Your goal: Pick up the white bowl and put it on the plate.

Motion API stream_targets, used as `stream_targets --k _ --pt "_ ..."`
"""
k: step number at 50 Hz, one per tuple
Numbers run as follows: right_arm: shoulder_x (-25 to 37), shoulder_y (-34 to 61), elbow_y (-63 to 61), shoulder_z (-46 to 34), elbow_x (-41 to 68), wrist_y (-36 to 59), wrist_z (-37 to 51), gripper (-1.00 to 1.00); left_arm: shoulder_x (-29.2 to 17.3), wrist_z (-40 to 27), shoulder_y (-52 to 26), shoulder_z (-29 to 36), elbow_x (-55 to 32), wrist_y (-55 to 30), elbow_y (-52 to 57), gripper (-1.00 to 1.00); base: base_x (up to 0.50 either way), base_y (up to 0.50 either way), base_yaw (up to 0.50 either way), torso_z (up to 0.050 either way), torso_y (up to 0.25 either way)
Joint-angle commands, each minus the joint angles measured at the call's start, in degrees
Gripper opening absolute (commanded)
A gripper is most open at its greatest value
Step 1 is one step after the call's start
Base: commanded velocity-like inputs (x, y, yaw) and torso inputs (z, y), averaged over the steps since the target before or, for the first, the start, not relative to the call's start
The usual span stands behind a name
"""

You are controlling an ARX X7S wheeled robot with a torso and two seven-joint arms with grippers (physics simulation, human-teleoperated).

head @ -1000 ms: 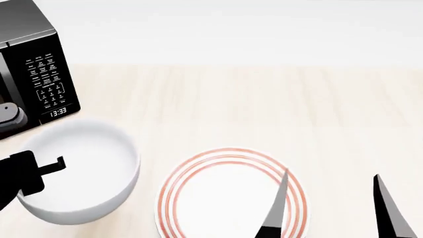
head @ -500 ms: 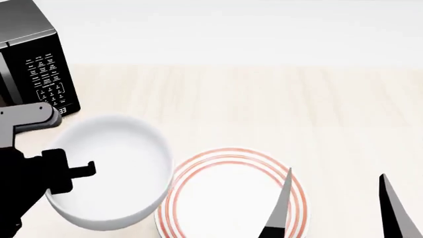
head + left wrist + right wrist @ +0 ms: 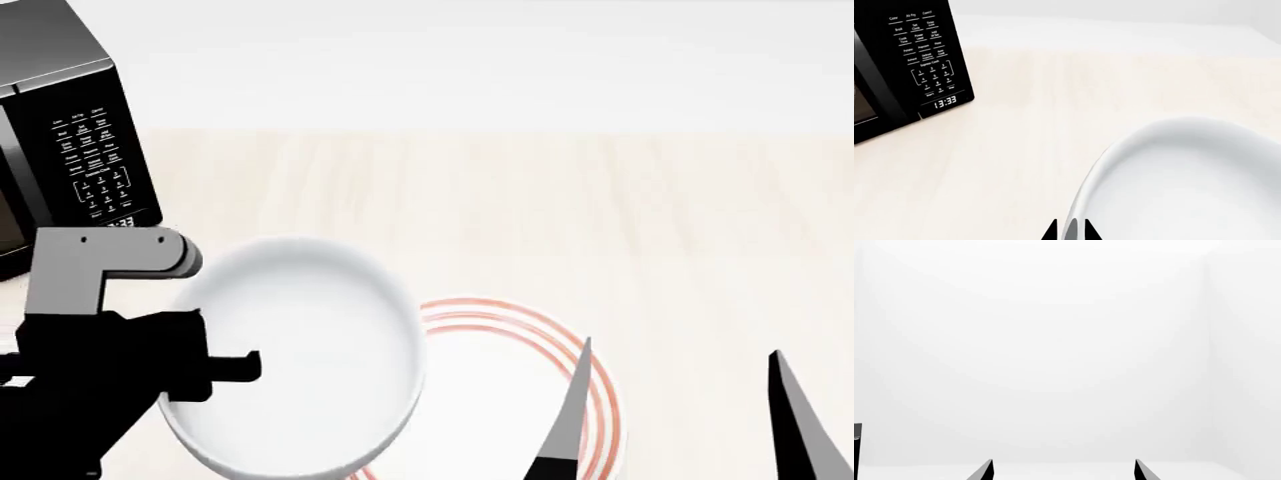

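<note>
The white bowl (image 3: 300,350) hangs above the table, held by its left rim, and its right side overlaps the left edge of the plate (image 3: 561,340), a flat white plate with red rings. My left gripper (image 3: 220,368) is shut on the bowl's rim. In the left wrist view the two black fingertips pinch the rim of the bowl (image 3: 1187,180), with the gripper (image 3: 1070,232) at the picture's lower edge. My right gripper (image 3: 681,400) is open and empty, its two fingers raised at the plate's right, only the left one overlapping the plate's edge. The right wrist view shows only its fingertips (image 3: 985,471) against a blank white background.
A black microwave (image 3: 60,130) stands at the back left of the light wooden table (image 3: 534,200), also in the left wrist view (image 3: 907,65). Its clock reads 13:33.
My left gripper has carried the bowl to the right, from beside the microwave to over the plate's left edge. The right gripper has hardly moved.
</note>
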Motion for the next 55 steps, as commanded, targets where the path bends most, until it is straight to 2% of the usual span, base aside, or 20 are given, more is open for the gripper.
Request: stream_targets --k 1,55 --pt "-0.9 0.0 -0.3 1.2 -0.4 -0.1 -1.4 1.00 2.9 3.1 0.0 -0.4 -1.7 1.9 0.9 -1.00 0.00 0.00 0.00 0.000 0.000" --pt "0.3 -0.2 -0.7 1.2 0.5 -0.6 0.0 1.00 9.1 1.3 1.2 6.7 -4.3 7.1 -3.3 -1.00 0.00 0.00 0.00 0.000 0.000"
